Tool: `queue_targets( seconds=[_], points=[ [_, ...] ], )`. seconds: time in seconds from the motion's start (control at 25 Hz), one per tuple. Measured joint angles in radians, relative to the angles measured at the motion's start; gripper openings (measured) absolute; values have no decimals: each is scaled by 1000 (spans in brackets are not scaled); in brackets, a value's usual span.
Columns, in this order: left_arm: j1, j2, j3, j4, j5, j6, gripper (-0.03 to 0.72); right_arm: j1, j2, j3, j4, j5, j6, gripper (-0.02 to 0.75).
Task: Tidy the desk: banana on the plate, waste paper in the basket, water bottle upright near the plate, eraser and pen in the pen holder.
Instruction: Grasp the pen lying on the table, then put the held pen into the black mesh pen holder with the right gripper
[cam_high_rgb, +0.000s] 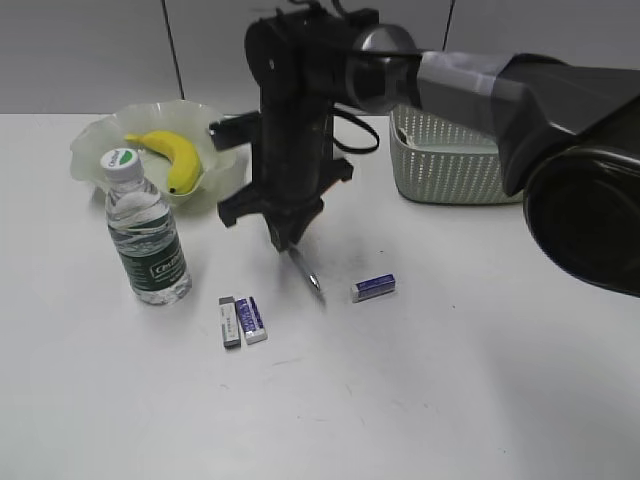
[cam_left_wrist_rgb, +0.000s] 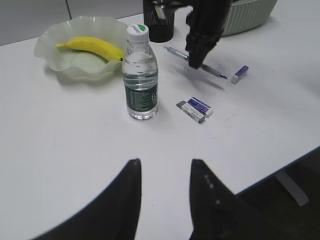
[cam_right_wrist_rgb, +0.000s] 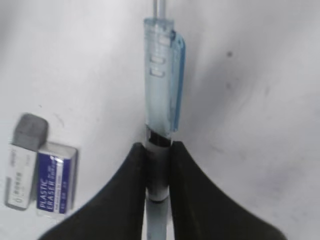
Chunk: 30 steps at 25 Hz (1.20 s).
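My right gripper (cam_right_wrist_rgb: 158, 150) is shut on the barrel of the clear blue pen (cam_right_wrist_rgb: 162, 75), which is just above the white desk (cam_high_rgb: 450, 380). In the exterior view that gripper (cam_high_rgb: 285, 240) points down at the pen (cam_high_rgb: 310, 278). Two erasers (cam_high_rgb: 243, 320) lie side by side to its left, and a third eraser (cam_high_rgb: 373, 287) lies to its right. The banana (cam_high_rgb: 175, 155) rests in the plate (cam_high_rgb: 95, 135). The water bottle (cam_high_rgb: 145, 235) stands upright in front of the plate. The pen holder (cam_left_wrist_rgb: 161, 20) stands behind the right arm. My left gripper (cam_left_wrist_rgb: 165, 165) hovers open and empty. The waste paper is out of view.
The green basket (cam_high_rgb: 450, 165) stands at the back right, behind the right arm. The desk's front edge (cam_left_wrist_rgb: 280, 165) runs close to the left gripper on its right side.
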<state>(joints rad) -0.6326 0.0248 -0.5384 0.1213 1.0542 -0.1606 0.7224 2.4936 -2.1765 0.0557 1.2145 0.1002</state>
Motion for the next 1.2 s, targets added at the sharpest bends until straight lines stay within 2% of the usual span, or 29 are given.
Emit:
queue_targets(
  seconds=[0.24, 0.4, 0.56, 0.8, 1.2],
  points=[
    [0, 0, 0, 0, 0, 0, 249, -5, -55, -255, -97, -17, 22, 113],
    [0, 0, 0, 0, 0, 0, 249, -28, -68, -387, -186, -109, 46, 113],
    [0, 0, 0, 0, 1, 0, 249, -70, -63, -404, -241, -248, 78, 113],
    [0, 0, 0, 0, 1, 0, 249, -138, 2, -405, -260, -419, 90, 113],
    [0, 0, 0, -1, 1, 0, 249, -136, 77, -404, -273, -503, 117, 113]
  ],
)
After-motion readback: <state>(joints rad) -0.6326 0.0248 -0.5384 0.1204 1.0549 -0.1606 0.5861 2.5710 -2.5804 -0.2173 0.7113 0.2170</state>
